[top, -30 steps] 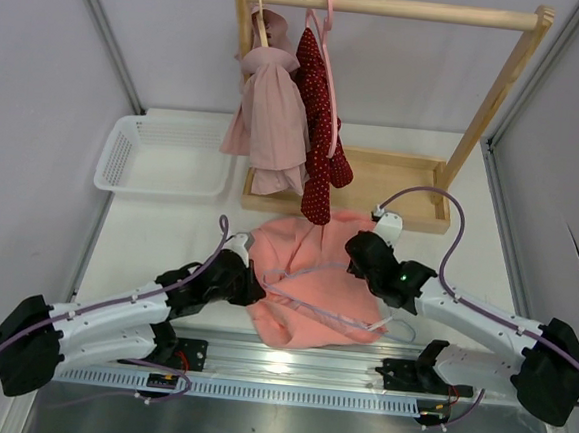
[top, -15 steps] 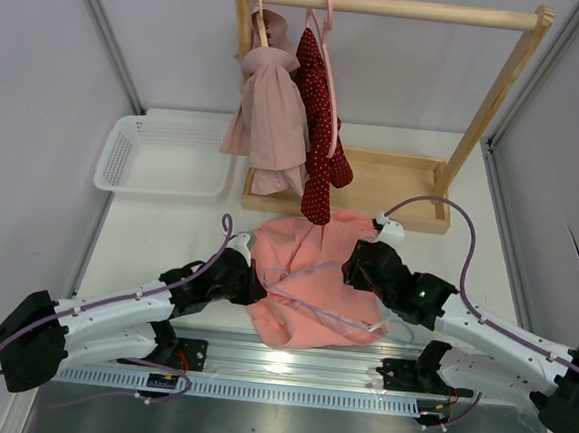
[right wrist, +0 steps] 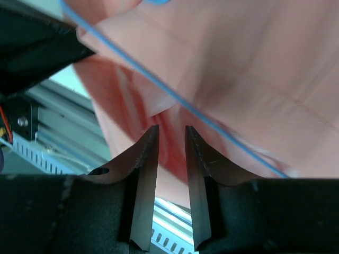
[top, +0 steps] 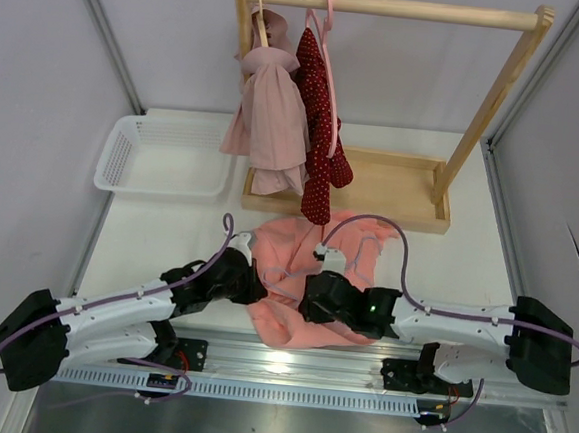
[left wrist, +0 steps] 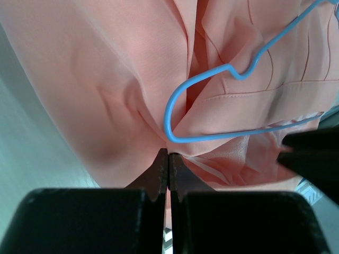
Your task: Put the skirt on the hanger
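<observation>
The salmon-pink skirt (top: 290, 239) lies crumpled on the table in front of the rack. The thin light-blue wire hanger (top: 287, 273) lies on it; its looped end shows in the left wrist view (left wrist: 170, 108). My left gripper (top: 253, 282) is at the skirt's left edge, jaws closed on a fold of the skirt (left wrist: 106, 79) just below the hanger loop. My right gripper (top: 309, 296) hovers low over the near middle of the skirt (right wrist: 254, 69), jaws a little apart and empty, with the blue wire (right wrist: 159, 84) running diagonally just beyond its fingertips (right wrist: 151, 138).
A wooden rack (top: 484, 106) stands at the back with a paler pink garment (top: 272, 115) and a dark red dotted garment (top: 316, 128) hung on it. A white basket (top: 164, 156) sits at the back left. The metal rail (top: 288, 362) runs along the near edge.
My right gripper has swung left from the skirt's right side to its near middle, close to the left gripper. The left gripper has stayed put on the fabric.
</observation>
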You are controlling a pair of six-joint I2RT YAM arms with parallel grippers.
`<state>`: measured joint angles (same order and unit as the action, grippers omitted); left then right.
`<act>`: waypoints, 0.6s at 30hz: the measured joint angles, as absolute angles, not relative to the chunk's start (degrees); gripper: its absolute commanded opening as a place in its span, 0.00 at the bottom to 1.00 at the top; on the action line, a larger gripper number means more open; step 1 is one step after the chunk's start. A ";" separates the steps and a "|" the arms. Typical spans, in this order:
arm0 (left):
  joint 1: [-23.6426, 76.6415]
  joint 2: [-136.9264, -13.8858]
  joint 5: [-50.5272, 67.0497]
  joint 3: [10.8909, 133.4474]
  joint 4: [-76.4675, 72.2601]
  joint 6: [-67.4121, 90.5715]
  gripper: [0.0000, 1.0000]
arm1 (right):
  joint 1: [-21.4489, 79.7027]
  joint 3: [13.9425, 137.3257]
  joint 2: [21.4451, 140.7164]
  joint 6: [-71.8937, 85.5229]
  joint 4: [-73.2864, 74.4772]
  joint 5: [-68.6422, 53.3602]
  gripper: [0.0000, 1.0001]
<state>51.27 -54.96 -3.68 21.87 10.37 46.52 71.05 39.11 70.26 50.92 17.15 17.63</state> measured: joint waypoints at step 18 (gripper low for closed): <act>51.35 -57.49 -2.55 21.87 9.50 46.52 0.00 | 82.94 40.25 86.56 54.94 7.11 16.58 0.26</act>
